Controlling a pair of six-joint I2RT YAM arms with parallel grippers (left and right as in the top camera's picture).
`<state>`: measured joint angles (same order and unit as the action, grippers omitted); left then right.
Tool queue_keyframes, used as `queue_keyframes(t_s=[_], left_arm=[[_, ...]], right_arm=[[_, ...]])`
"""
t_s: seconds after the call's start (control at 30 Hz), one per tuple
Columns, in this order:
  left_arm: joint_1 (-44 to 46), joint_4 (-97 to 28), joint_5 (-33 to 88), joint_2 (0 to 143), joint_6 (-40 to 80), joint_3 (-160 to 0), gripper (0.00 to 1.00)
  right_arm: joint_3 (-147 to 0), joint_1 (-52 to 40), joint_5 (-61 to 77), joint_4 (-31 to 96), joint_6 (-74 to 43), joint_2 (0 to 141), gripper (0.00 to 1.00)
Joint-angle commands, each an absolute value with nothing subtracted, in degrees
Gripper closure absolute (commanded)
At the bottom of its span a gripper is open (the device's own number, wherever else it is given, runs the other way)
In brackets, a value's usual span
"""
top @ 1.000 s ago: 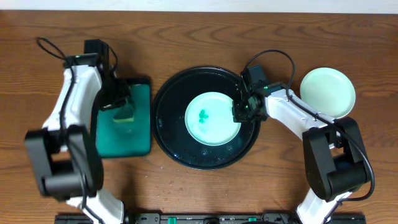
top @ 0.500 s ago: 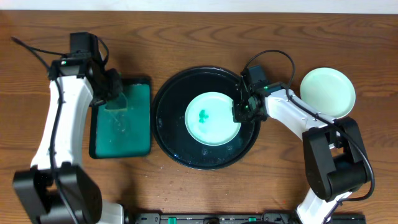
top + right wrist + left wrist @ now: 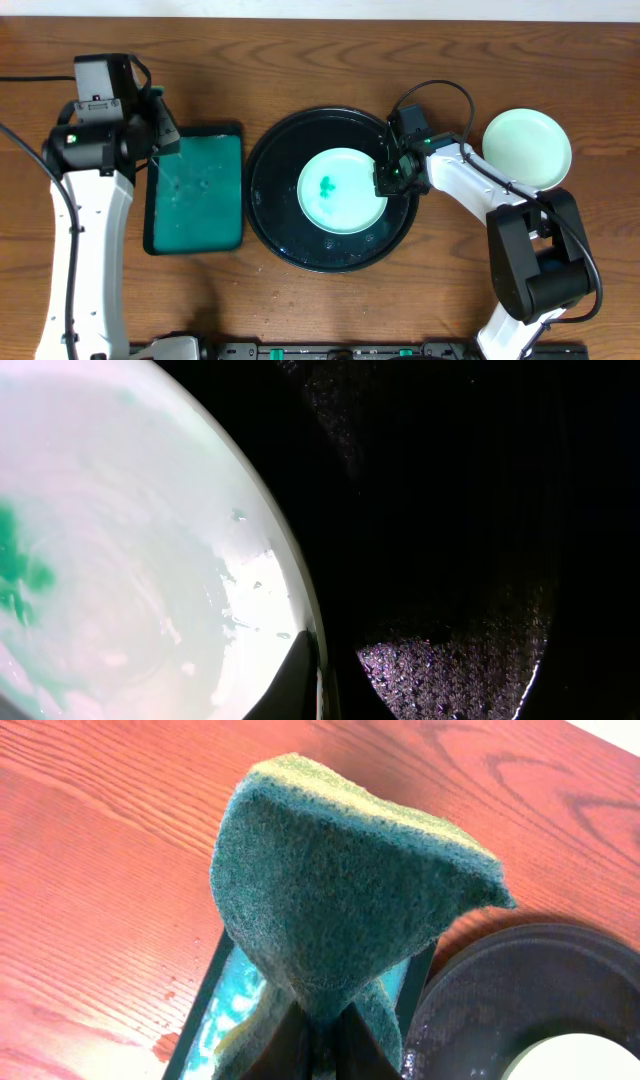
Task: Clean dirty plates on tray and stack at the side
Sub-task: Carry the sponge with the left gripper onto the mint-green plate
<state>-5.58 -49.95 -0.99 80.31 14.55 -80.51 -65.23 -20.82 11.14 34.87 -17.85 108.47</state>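
One mint plate [image 3: 352, 207] with a teal smear [image 3: 326, 185] sits centred in the black tray [image 3: 273, 222] mid-table, and the right gripper [image 3: 390, 178] is at its right edge, fingers pinched on the rim. Farther right, off the tray, a clean pale plate [image 3: 527, 148] lies on the table [image 3: 300, 310]. Far left, the left gripper [image 3: 322, 1035] hangs over the far-left corner of the green sponge tray [image 3: 195, 205], fingers clamped on a folded green sponge [image 3: 340, 890].
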Motion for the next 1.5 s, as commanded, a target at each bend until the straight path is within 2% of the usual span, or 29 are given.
queue_keyframes(t_s=[0.0, 0.3, 0.6, 0.77, 0.97, 1.13, 1.47], left_arm=[[-5.7, -50.7, -2.7, 79.3, 14.8, -80.9, 0.93], [-5.7, -58.6, 1.0, 83.2, 21.1, -80.8, 0.93], [-5.7, -63.6, 4.6, 90.0, 21.2, -80.8, 0.93], [-5.7, -64.7, 14.3, 95.5, 18.9, -80.8, 0.93], [-5.1, -64.7, 15.0, 95.7, 18.2, -80.9, 0.93], [0.1, -64.8, 17.5, 95.7, 17.7, -80.9, 0.93], [18.8, -56.3, 18.6, 98.6, 25.7, -82.8, 0.93]], right_arm=[[-63.2, -23.0, 14.0, 35.5, -18.2, 110.7, 0.99], [-63.2, -23.0, 14.0, 35.3, -18.2, 110.7, 0.99], [-63.2, -23.0, 14.0, 35.4, -18.2, 110.7, 0.99], [-63.1, -23.0, 14.0, 35.5, -18.2, 110.7, 0.99], [-63.2, -23.0, 15.1, 35.4, -18.2, 110.7, 0.99], [-63.1, -23.0, 15.1, 35.0, -18.2, 110.7, 0.99], [-63.2, -23.0, 15.9, 35.4, -18.2, 110.7, 0.99]])
